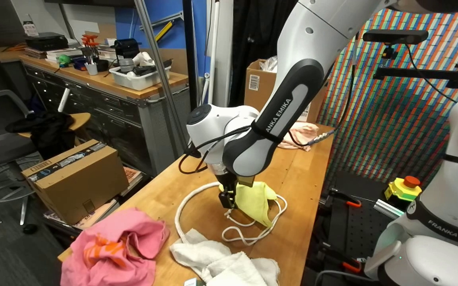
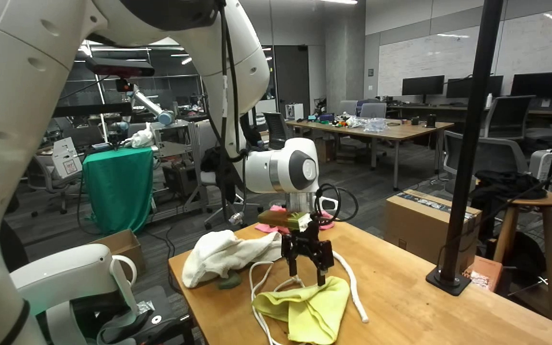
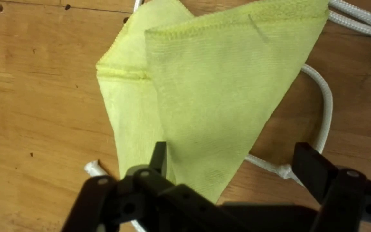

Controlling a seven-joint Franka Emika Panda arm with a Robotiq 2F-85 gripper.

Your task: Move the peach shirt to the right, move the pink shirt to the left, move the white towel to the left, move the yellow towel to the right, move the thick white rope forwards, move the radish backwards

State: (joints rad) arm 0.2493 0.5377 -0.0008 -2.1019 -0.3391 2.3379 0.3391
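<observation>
Pink fabric (the pink shirt) lay at lower left in an exterior view; rightward, we saw the thick white rope, centre-left; the white towel, bottom centre; the gripper, fingers spread over one corner of the yellow towel, mid-frame; the peach shirt, right of centre.

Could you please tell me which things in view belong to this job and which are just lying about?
For the job:
peach shirt
pink shirt
white towel
yellow towel
thick white rope
radish: I can't see it in these views

Just lying about:
thin white cord, seemingly separate
dark green thing by the white towel, unidentified
cardboard box
stool
white bin
</observation>
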